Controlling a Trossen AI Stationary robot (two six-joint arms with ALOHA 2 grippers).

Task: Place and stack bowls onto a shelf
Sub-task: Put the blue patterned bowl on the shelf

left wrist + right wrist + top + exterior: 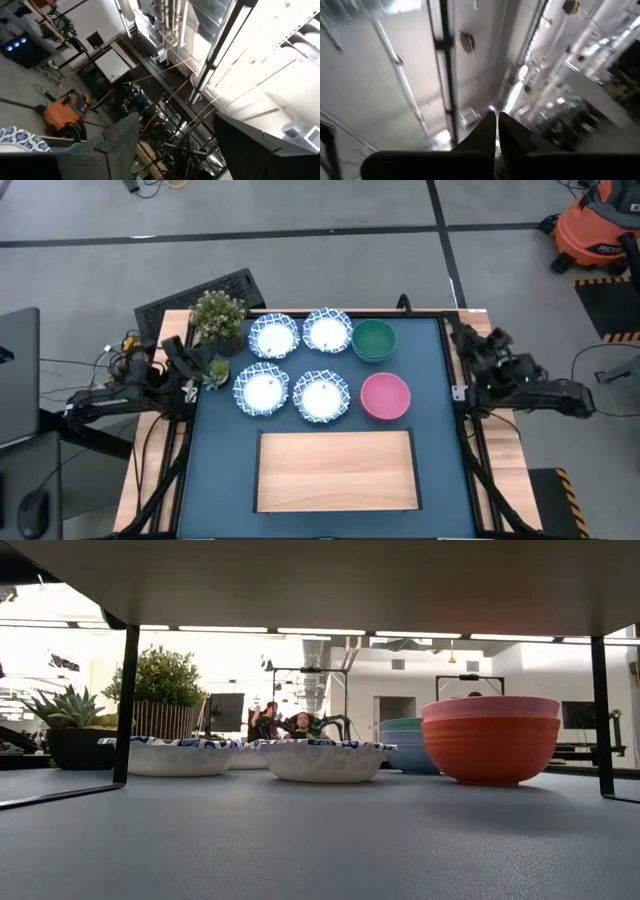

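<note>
Bowls (322, 366) sit in two rows at twelve o'clock of the bare shelf (337, 470) on the worktop (226, 460), the patterned ones toward three o'clock of the nearer, partly open left claw (192, 376), while the right claw (470, 340), pinched shut and empty, waits at the opposite edge.

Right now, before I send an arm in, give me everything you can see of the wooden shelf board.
The shelf is a flat rectangular board of light wood with visible grain. It sits on the near part of the dark blue surface, in front of the two rows of bowls. Nothing rests on it and neither gripper is near it. Its far edge runs close to the pink-red bowl and the nearest patterned bowl without clearly touching them. The low view looks out from under it, between thin dark legs.
</note>
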